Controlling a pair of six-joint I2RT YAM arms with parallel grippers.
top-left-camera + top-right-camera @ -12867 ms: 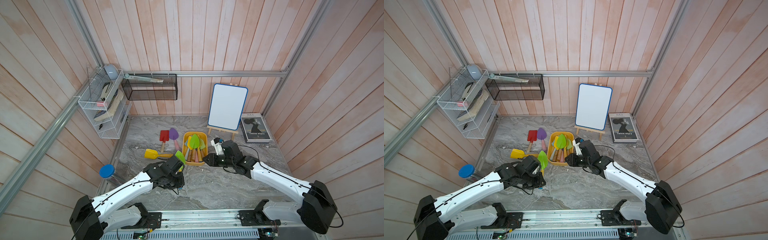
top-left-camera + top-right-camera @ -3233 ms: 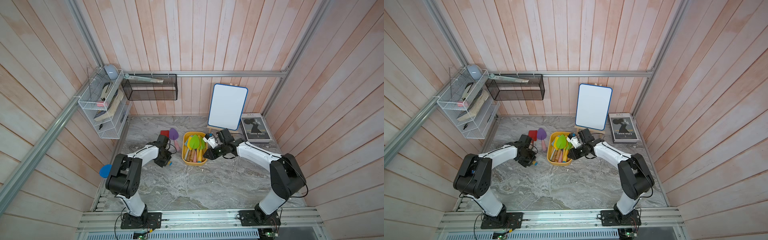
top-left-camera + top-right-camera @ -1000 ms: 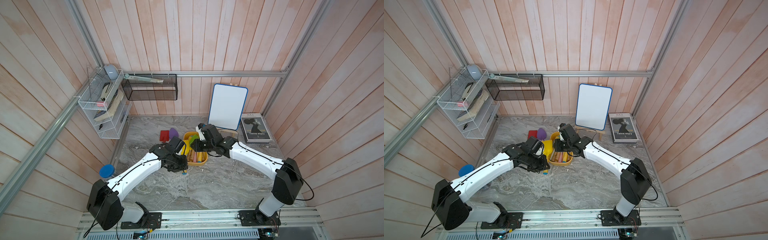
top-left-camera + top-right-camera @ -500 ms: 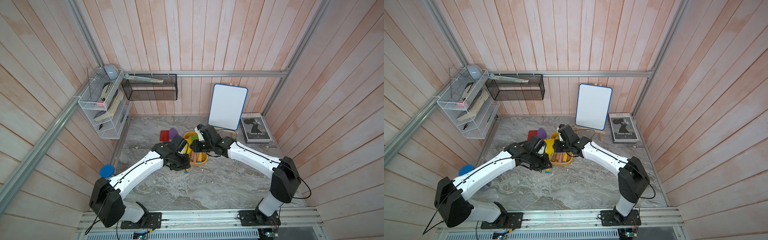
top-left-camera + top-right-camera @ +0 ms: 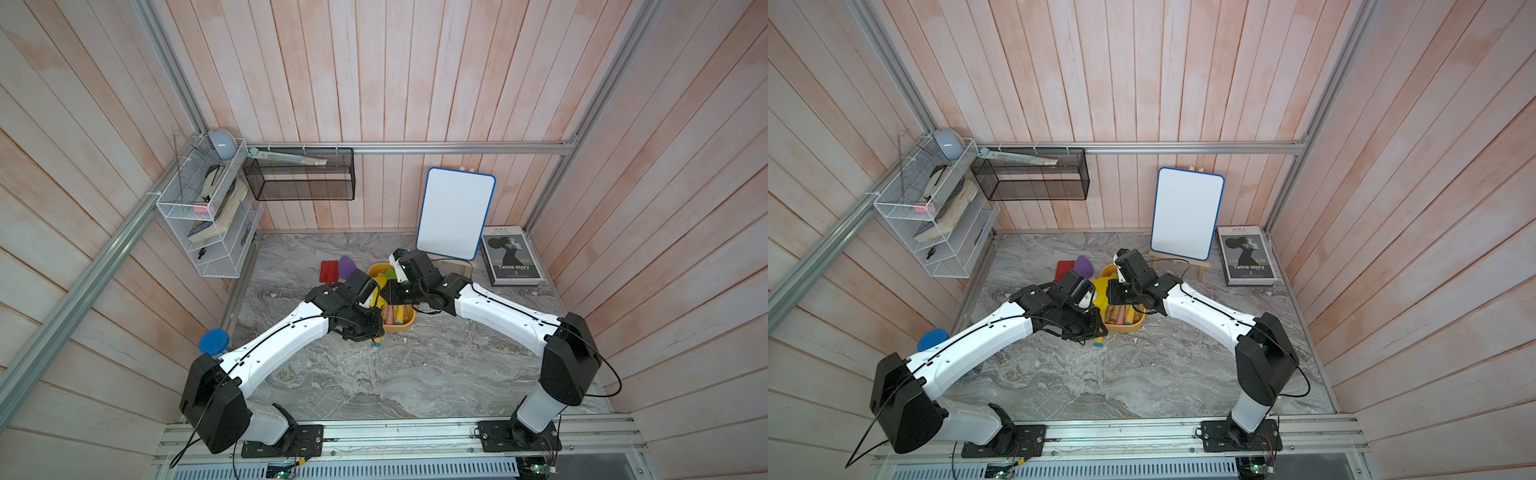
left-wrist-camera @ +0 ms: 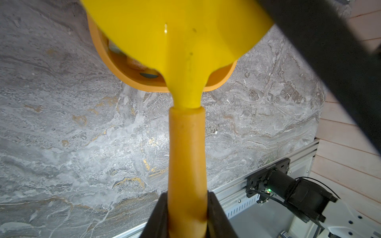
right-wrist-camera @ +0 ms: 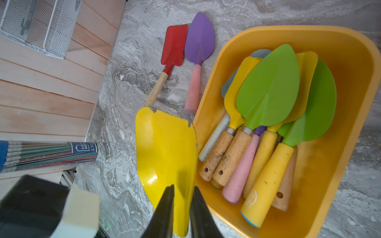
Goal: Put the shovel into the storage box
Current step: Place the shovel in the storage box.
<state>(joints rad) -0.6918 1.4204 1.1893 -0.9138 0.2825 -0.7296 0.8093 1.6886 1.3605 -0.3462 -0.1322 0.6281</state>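
The left end effector (image 6: 186, 197) clamps the handle of the yellow scoop-bladed shovel (image 6: 185, 51). Its blade hangs over the yellow-orange plastic storage box (image 7: 350, 72), on the side toward the red flat shovel (image 7: 174, 45), with its axis along the box. The right end effector (image 7: 183, 188), narrow, straddles the blade; whether it grips I cannot tell.

Left hand (image 6: 186, 194) and right hand (image 7: 182, 188) end in black tapered fingers (image 7: 165, 212). Behind them, left arm (image 5: 282, 345) and right arm (image 5: 507, 318) have smooth white shells between bulky black joints. A thin black cable (image 5: 619, 378) trails each arm. Black base plates (image 5: 490, 438) carry small screws.
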